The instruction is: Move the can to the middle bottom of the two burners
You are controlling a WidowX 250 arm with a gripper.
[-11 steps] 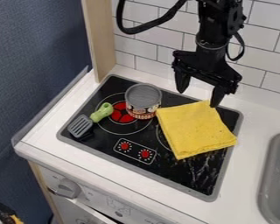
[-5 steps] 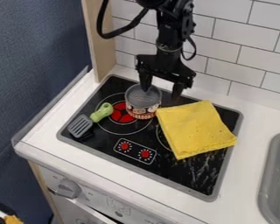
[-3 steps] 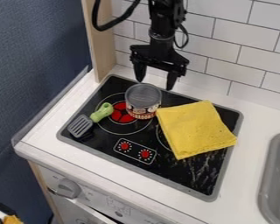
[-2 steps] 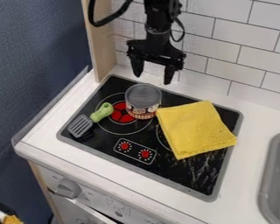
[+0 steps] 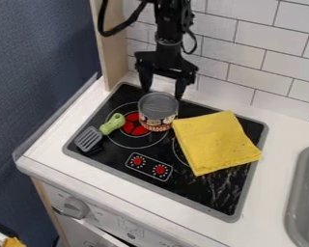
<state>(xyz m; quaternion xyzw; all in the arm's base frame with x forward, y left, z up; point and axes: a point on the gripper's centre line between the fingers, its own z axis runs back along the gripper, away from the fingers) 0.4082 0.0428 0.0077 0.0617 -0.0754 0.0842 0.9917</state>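
The black two-finger gripper hangs at the far side of the stove, its fingers spread wide with nothing between them, pointing down near the far rim of the can. The short cylindrical can, with a grey top and a patterned red-and-cream label, stands upright on the black stovetop, over the far right part of the left burner with its red centre. Left of the can lies a toy spatula with a green handle and grey slotted head. To the right, a folded yellow cloth covers much of the right burner. Two red dials sit toward the near edge. The white worktop surrounds the stovetop, with a grey sink at right.
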